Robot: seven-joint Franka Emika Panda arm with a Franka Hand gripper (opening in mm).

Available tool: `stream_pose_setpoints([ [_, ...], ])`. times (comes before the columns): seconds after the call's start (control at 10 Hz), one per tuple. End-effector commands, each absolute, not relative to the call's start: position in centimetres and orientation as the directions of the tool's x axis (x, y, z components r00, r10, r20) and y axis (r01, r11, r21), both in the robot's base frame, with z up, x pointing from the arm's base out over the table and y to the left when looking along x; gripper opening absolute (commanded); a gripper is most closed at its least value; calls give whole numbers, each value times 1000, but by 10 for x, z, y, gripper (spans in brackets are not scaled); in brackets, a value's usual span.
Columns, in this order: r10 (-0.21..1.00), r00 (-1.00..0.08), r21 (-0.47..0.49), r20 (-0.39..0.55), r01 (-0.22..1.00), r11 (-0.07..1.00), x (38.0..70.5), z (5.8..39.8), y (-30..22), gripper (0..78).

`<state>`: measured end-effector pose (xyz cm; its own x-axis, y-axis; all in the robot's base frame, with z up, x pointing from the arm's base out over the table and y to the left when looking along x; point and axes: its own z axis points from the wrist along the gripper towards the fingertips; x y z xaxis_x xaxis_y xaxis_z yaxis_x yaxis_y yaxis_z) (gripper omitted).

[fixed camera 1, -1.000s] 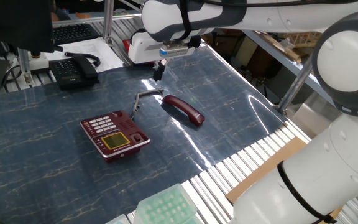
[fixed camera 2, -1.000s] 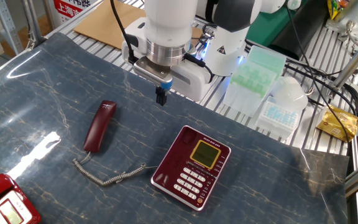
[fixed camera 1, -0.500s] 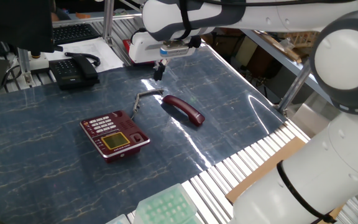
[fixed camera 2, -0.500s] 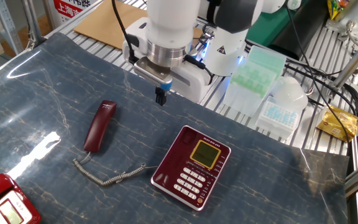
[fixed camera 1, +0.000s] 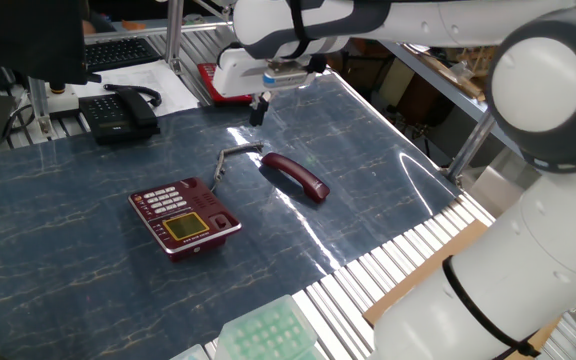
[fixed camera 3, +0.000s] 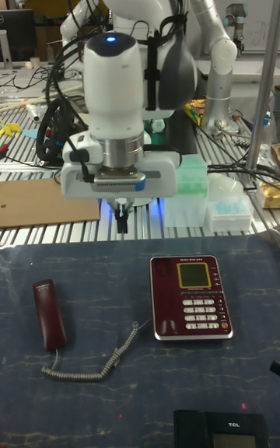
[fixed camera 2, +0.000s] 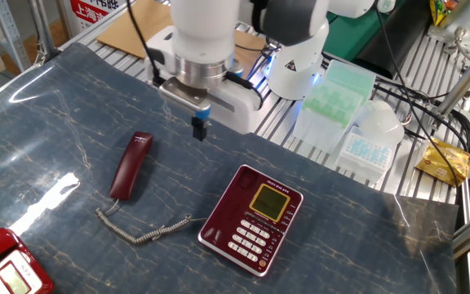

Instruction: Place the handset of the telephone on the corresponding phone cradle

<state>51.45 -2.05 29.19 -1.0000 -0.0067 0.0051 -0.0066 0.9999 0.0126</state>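
Gripper (fixed camera 2: 199,130) shifted toward handset (fixed camera 2: 130,166), hovering above, apart

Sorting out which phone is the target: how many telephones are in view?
3: the dark red telephone mid-table, its handset lying apart; a black phone at the table's edge; a bright red phone at a corner. Others may be hidden.

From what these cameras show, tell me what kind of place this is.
Most likely a robotics lab or test workshop, not an office. A second robot arm stands behind the Franka; the table sits on aluminium framing with loose cables; several desk phones, such as the telephone, lie out like test props.
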Motion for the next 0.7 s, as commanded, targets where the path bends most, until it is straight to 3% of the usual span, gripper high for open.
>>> stream_pose_setpoints([
  [0.1,-65,-998,23,-1,-65,998,526,290,-36,0],
  [0.7,-131,-991,23,-24,-131,991,534,289,-48,0],
])
